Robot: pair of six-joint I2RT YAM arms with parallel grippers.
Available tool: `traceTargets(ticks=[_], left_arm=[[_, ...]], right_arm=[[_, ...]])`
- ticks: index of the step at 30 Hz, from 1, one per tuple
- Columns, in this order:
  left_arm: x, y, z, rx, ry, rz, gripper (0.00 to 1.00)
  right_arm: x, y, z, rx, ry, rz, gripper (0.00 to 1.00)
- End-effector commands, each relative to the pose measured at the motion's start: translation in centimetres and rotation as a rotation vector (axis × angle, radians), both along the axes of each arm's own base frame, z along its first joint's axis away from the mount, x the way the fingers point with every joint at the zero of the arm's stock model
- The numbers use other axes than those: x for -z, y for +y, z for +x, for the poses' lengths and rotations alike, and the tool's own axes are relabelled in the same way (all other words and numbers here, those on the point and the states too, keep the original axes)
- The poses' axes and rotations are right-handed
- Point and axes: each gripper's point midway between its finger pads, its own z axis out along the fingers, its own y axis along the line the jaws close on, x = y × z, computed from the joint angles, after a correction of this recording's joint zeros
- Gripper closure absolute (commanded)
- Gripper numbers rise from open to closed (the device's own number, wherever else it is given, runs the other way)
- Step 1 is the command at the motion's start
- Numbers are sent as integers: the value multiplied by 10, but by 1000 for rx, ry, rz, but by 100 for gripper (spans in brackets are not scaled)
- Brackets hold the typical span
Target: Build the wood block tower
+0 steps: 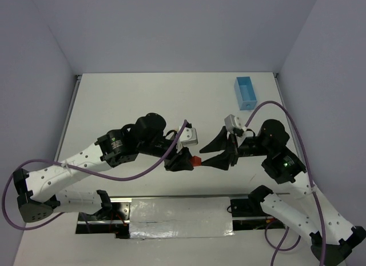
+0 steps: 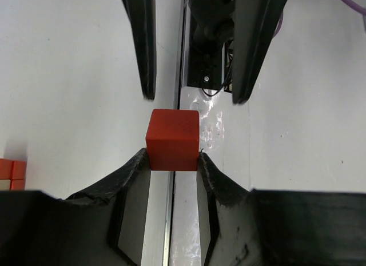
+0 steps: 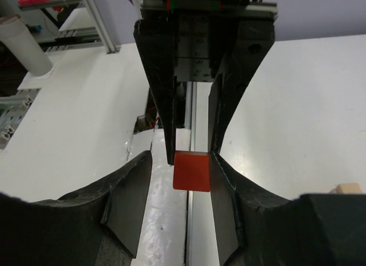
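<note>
My left gripper (image 1: 190,161) is shut on a red-orange wooden cube (image 1: 196,161) and holds it by its near end above the table. In the left wrist view the cube (image 2: 172,139) sticks out past my fingertips (image 2: 206,163). My right gripper (image 1: 202,157) faces it, open, with its jaws just short of the same cube. In the right wrist view the cube (image 3: 192,171) appears next to my right finger (image 3: 224,177), with a gap on the left side. Other red-orange blocks (image 2: 11,170) show at the left edge of the left wrist view. A pale tan block (image 3: 349,188) shows at the right.
A light-blue tray (image 1: 245,92) stands at the back right. A shiny foil-covered strip and metal rail (image 1: 180,217) run along the table's near edge. Purple cables loop beside each arm.
</note>
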Motion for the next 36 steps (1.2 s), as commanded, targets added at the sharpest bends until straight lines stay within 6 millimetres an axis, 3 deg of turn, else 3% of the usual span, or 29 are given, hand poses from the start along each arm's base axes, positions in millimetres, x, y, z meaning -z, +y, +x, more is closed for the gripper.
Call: traceTargets(ticks=[1,8,16,19,30,34,36], left_arm=[[-26,1,-5,30,-51,-73,100],[-19,-2,-6,44,-32,-49,100],[-24,3,-6,49,-76,-63,100],[-25,4,-6,48,-82,-63,100],[-28,7,-2,26,-104,-56,100],[-29,8,-2,24,-108,-61,100],[-30,8,-2,26,-108,-63,100]], right_arm=[[-2,10,2,14,-5,-21,48],[1,22,6,35,-40,-13,45],[12,26,15,57,-14,-50,48],[15,27,12,34,-6,-57,41],[17,26,0,-31,5,-66,38],[22,27,2,-27,19,-73,39],[20,28,1,-35,13,-64,47]])
